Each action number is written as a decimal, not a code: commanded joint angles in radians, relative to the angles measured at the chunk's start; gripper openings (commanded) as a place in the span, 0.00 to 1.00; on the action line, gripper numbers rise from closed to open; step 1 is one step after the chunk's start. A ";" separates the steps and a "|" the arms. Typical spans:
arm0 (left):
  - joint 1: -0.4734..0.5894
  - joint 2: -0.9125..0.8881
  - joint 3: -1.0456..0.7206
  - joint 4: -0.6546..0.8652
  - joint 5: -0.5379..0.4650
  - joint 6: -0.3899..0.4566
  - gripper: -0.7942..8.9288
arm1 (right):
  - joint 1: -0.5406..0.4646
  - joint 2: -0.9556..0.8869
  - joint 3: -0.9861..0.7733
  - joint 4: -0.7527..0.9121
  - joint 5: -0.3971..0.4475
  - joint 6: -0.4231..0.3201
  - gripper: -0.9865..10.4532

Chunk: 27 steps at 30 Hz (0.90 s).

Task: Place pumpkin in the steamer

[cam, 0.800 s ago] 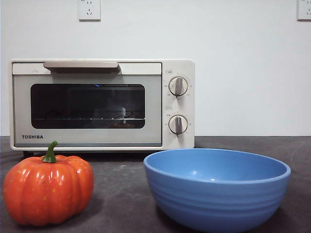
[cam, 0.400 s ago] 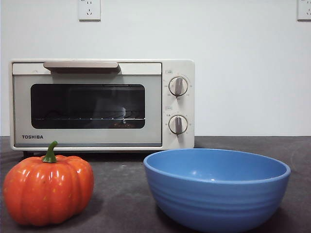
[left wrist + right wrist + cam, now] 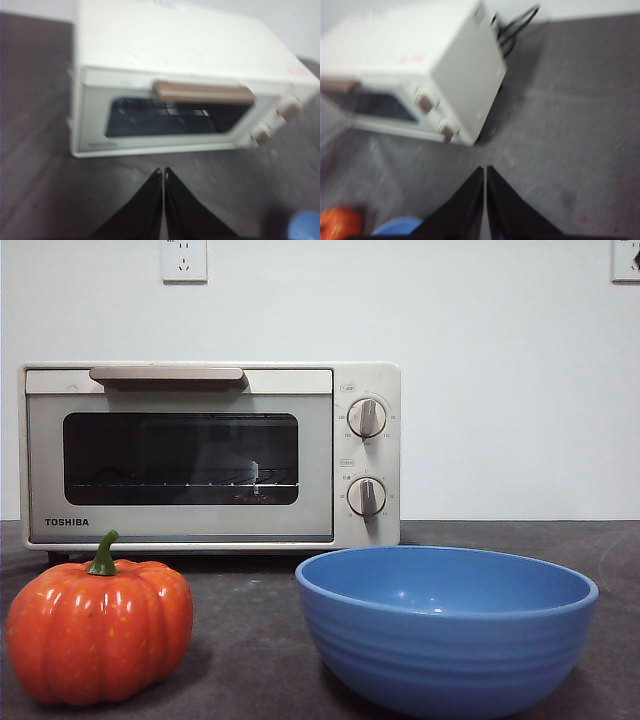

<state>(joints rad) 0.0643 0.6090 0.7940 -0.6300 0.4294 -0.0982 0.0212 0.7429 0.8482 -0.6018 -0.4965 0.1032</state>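
Pumpkin sits on the dark desk at the near left of the front view, orange and glossy with a curved green stem, standing in front of the steamer and apart from it. The steamer's door is shut, its bar handle across the top of the door and two round knobs on its right panel. A wide blue bowl stands beside the pumpkin on the right, not touching it, also forward of the steamer. Two wall sockets show on the white wall behind.

Neither arm appears in the front view. The left wrist view looks down from above on the steamer's top and door, with the left tool pinched together and empty over bare desk in front of the door. The right wrist view alone shows the steamer's side wall and a black cable behind it; the right tool is likewise closed and empty, held above the desk off the steamer's knob end.
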 commanded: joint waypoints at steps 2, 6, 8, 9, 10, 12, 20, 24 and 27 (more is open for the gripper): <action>-0.014 0.061 0.071 -0.071 0.074 0.096 0.10 | 0.039 0.068 0.087 -0.130 -0.010 -0.134 0.09; -0.036 0.085 0.101 -0.138 0.100 0.121 0.10 | 0.092 0.096 0.120 -0.229 -0.009 -0.191 0.09; -0.043 0.084 0.101 -0.156 0.100 0.125 0.10 | 0.118 0.099 0.121 -0.245 -0.007 -0.195 0.09; -0.045 0.083 0.101 -0.166 0.100 0.130 0.10 | 0.128 0.099 0.121 -0.248 -0.007 -0.195 0.09; -0.046 0.084 0.101 -0.173 0.100 0.135 0.10 | 0.135 0.099 0.121 -0.248 -0.008 -0.194 0.09; -0.046 0.084 0.101 -0.185 0.100 0.137 0.10 | 0.148 0.099 0.121 -0.248 -0.008 -0.193 0.09; -0.046 0.084 0.101 -0.188 0.100 0.137 0.10 | 0.168 0.099 0.121 -0.248 -0.008 -0.185 0.44; -0.046 0.084 0.101 -0.188 0.100 0.137 0.10 | 0.183 0.099 0.121 -0.248 -0.008 -0.182 0.48; -0.046 0.084 0.101 -0.187 0.100 0.137 0.10 | 0.200 0.099 0.121 -0.247 -0.008 -0.182 0.48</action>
<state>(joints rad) 0.0189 0.6872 0.8761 -0.8265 0.5259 0.0204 0.2131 0.8337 0.9497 -0.8558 -0.5018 -0.0784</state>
